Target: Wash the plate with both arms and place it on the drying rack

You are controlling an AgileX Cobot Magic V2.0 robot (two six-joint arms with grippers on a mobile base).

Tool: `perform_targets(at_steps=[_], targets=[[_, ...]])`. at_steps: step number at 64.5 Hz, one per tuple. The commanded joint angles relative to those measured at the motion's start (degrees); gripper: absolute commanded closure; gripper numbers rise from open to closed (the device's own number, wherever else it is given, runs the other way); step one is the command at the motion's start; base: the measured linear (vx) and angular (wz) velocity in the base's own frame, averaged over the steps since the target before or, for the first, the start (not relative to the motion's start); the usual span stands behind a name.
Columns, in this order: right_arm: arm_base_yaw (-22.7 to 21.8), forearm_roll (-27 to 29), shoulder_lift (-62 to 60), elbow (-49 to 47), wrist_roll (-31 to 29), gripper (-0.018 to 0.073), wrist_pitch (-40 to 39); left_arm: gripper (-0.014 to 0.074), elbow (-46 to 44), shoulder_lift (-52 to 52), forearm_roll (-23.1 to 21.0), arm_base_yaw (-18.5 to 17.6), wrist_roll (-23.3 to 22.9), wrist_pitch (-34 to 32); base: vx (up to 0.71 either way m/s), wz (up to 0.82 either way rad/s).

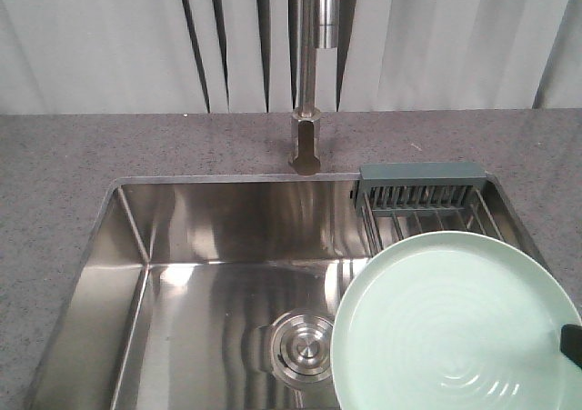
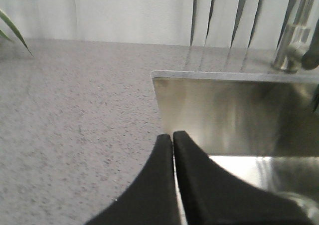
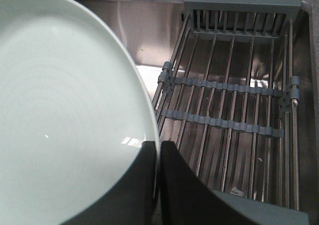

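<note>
- Our right gripper (image 3: pixel 158 155) is clamped on the plate (image 3: pixel 65 110), with the rim between its two fingers.
- The plate hangs over the right part of the sink (image 1: pixel 127 246), inner face up. We see no water running on it.
- The rack (image 3: pixel 229 87) lies behind and partly beneath the plate, and its bars run away from us. In the front view the plate's edge covers the rack's near end.
- Our left gripper (image 2: pixel 173 137) has its fingers pressed together on nothing. It is over the counter (image 2: pixel 75 125) by the sink's left corner, well apart from the plate.
- We judge that the right arm is the nearer one, and that placing needs only a short move away from us and down.
</note>
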Motion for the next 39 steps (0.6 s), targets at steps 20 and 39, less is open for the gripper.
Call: perform_targets(at_steps=[20,39], targets=[[-0.38,2.2,0.36,-1.47,-0.13,0.0561,-2.99,0.0603,-1.62,-0.87,-18.39,-0.24,-9.8,-10.76,0.0,0.0],[-0.38,2.2,0.36,-1.47,-0.13,0.0561,-2.99,0.0603,-1.62,-0.87,-32.62,-0.24,-12.68,-18.79,0.0,0.0]])
